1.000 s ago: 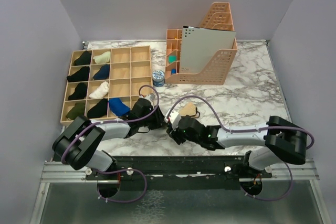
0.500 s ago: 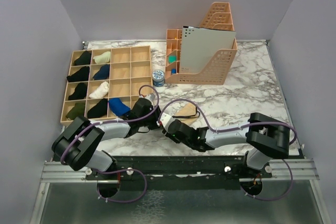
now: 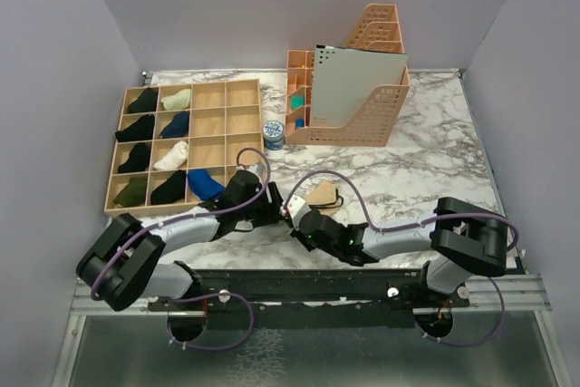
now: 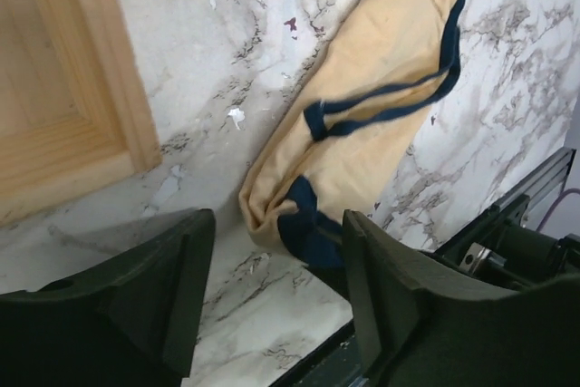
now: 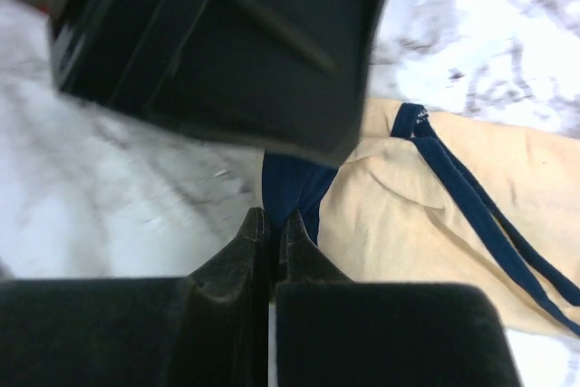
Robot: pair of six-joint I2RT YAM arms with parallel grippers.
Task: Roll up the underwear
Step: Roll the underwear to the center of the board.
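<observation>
The underwear is tan with navy trim and lies on the marble near the front edge, its near-left end partly rolled. In the left wrist view the underwear stretches away from the rolled end. My left gripper stands open, with that rolled end just ahead of its fingers. From above, the left gripper is at the cloth's left end. My right gripper meets it from the right. In its wrist view the right gripper is shut, its tips pinching the navy band of the underwear.
A wooden compartment box holding rolled garments stands at the left, its corner close to my left gripper. Orange file holders and a small blue jar stand at the back. The table's front rail runs just below both grippers.
My right gripper has lowered to the underwear's near end and shut on its navy band. My left gripper has opened wider beside it.
</observation>
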